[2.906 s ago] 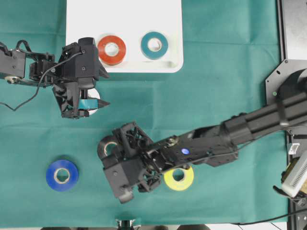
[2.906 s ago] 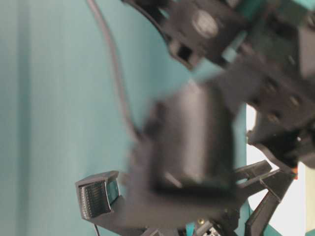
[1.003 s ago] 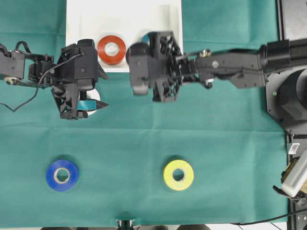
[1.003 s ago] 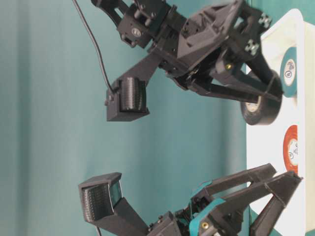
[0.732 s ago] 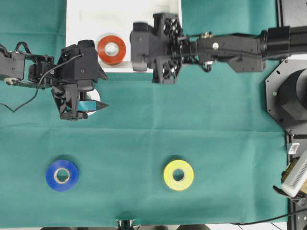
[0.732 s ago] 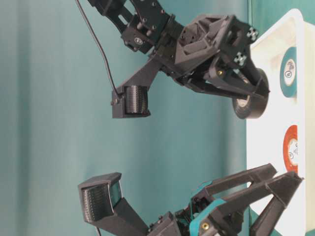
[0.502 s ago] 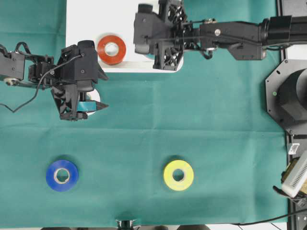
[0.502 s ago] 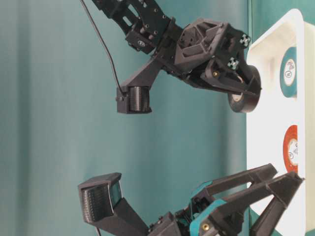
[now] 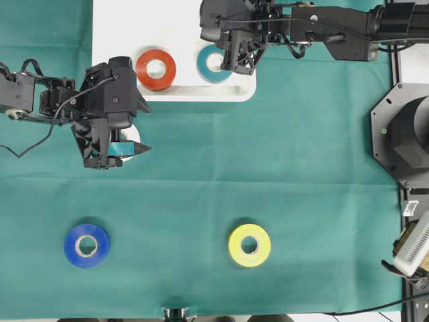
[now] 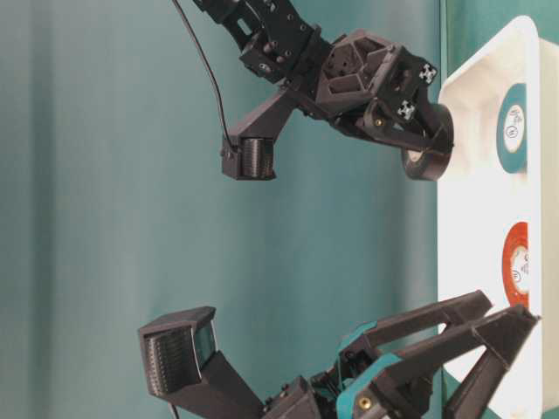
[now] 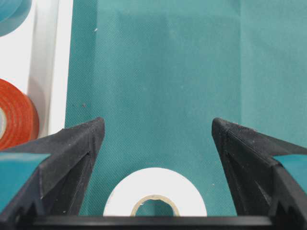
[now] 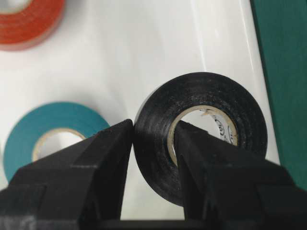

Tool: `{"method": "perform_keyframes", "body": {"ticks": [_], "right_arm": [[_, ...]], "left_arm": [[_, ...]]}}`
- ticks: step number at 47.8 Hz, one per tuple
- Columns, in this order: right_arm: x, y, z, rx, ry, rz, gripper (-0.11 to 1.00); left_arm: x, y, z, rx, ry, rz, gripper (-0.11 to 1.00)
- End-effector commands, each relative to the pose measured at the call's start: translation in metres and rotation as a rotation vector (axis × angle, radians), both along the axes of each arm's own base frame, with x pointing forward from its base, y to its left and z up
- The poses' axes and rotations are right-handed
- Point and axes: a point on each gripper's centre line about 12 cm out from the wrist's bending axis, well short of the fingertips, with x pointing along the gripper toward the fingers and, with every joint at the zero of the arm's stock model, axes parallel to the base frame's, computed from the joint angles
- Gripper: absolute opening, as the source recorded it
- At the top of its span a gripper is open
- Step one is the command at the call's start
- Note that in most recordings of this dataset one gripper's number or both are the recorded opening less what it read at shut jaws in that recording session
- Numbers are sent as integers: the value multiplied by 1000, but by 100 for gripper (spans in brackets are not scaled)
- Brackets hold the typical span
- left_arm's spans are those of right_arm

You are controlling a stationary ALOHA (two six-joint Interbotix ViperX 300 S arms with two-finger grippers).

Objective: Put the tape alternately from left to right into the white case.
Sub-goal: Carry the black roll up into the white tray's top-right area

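Over the white case (image 9: 114, 27), right end effector (image 12: 153, 139) has carried in gripped black tape (image 12: 201, 134); left end effector (image 11: 156, 143) stays wide open.

no readable text, core print illegible

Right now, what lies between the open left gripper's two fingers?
In the left wrist view, the white ring-shaped tape roll lies flat on the green cloth between the left gripper's fingers, untouched by either; otherwise bare cloth.
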Motion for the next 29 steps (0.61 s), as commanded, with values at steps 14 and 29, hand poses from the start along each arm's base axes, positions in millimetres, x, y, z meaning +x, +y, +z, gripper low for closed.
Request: {"method": "perform_keyframes", "body": {"ticks": [14, 29], "right_arm": [[1, -5, 12, -13, -40, -6, 2], [0, -6, 10, -9, -32, -14, 12]], "left_arm": [[3, -1, 11, -3, -37, -1, 94], [3, -1, 12, -2, -37, -2, 94]]}}
